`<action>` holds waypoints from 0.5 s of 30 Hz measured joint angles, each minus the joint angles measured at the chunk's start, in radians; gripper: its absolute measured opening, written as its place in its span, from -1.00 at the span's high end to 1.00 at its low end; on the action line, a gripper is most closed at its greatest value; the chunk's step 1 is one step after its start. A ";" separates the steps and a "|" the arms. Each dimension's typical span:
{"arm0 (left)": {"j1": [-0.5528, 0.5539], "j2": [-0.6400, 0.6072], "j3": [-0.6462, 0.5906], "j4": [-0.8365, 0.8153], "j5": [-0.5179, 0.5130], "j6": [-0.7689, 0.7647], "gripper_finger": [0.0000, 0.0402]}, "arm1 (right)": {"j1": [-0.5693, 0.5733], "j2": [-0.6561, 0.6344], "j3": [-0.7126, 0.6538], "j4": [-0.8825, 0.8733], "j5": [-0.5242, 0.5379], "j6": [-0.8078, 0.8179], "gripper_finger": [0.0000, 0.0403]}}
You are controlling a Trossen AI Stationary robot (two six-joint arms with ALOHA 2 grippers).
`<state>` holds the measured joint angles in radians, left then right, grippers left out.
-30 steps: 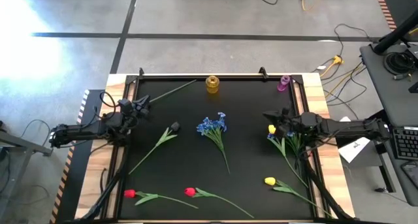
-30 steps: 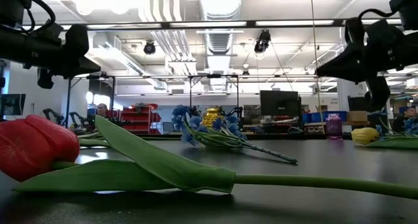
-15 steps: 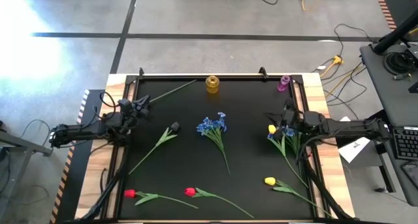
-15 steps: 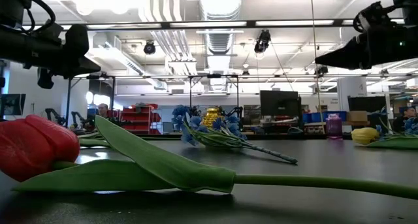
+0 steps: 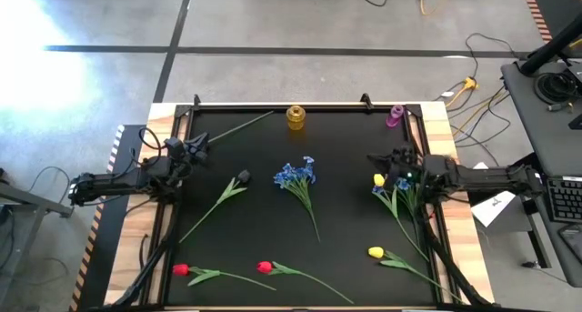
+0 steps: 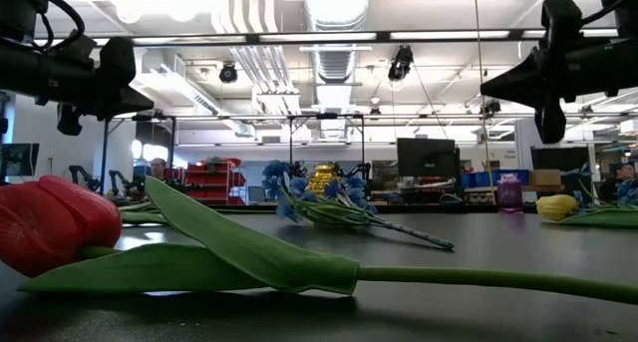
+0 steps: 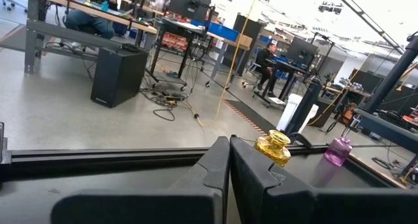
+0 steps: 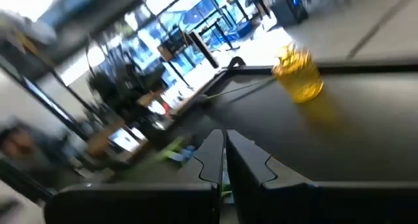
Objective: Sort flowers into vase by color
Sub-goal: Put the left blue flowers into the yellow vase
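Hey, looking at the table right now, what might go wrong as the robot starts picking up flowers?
The right hand hovers shut over a yellow tulip whose stem lies tangled with a blue blossom spray; a grab there may lift both colours. The small yellow glass vase and small purple glass vase stand at the black table's far edge and look tippable by long stems.

The black table (image 5: 346, 248) carries a yellow vase (image 5: 296, 116), a purple vase (image 5: 396, 115), a blue spray (image 5: 297, 176), a black tulip (image 5: 242, 177), two red tulips (image 5: 265, 267) and yellow tulips (image 5: 376, 253).
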<state>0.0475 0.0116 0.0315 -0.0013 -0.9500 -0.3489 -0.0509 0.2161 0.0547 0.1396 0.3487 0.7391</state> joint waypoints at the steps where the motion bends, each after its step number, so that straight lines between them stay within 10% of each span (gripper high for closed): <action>1: 0.000 0.000 0.000 0.000 0.000 0.000 1.00 | 0.000 0.000 0.000 0.000 0.014 0.044 0.94; 15: 0.000 0.000 0.000 0.000 0.000 0.000 1.00 | 0.010 0.201 0.146 -0.123 -0.042 0.140 0.94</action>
<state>0.0474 0.0116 0.0315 -0.0010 -0.9500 -0.3489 -0.0414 0.4173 0.2004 0.0164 0.3069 0.8789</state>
